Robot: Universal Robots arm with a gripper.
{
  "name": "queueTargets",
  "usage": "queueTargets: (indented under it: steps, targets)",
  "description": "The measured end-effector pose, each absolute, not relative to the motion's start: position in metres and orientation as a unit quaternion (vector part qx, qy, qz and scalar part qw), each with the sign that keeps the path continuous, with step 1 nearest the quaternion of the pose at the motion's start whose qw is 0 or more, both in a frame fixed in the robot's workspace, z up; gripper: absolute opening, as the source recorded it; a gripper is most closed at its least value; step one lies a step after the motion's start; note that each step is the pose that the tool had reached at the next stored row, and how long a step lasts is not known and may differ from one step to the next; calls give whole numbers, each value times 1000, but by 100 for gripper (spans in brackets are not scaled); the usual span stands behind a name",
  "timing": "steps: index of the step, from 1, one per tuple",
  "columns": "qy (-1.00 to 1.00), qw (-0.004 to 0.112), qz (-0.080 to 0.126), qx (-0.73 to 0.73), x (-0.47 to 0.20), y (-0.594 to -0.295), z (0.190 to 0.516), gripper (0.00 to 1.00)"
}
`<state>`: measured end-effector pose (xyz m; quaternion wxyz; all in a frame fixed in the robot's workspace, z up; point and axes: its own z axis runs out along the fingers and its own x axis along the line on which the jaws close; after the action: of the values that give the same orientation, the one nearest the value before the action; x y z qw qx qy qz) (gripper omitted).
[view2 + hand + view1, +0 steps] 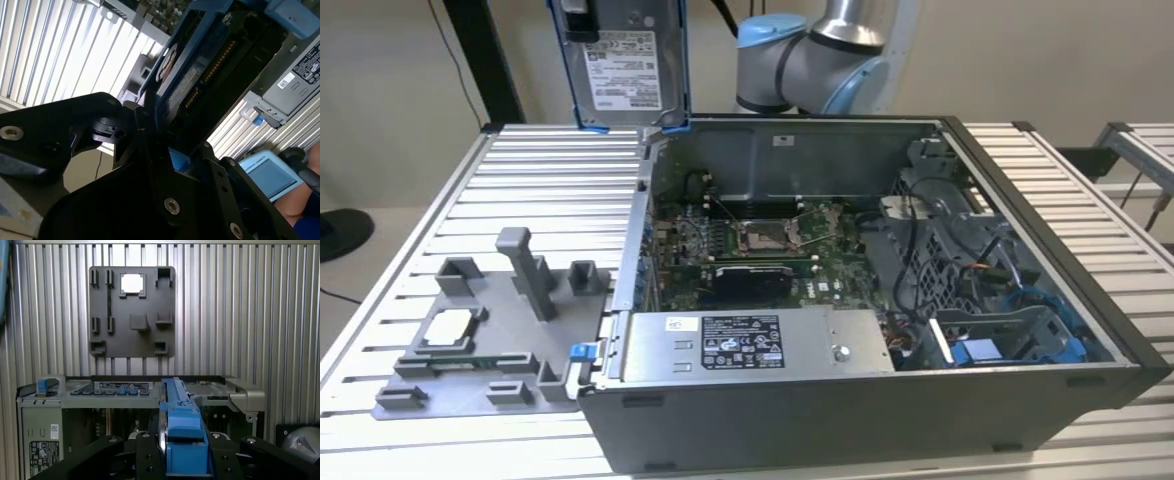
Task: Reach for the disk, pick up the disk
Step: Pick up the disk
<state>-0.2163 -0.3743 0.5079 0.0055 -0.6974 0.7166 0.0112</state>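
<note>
Black jaws grip the disk [181,432] (its top cut off in the exterior view).

The fixture plate [447,385] lies on the table [400,230] beside the case [854,420] (disk [630,60] up above them).

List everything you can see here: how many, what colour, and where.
disk: one, silver-grey in blue bracket, held above the table at the exterior view's left
computer case: one, dark grey, open, on the table
long box: one, grey, black-and-white label, inside the case along one wall
fixture plate: one, grey, on the table beside the case
chip: one, silver, square, in the fixture plate
table: one, silver, ribbed, under the case
arm: one, silver and light blue, behind the case
gripper: one, black, shut on the disk
</note>
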Motion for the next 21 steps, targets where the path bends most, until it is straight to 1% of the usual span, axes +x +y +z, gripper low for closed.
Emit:
queueTargets:
  steps: [21]
  targets:
    - [716, 5, 11, -697, -137, -374, 508, 0]
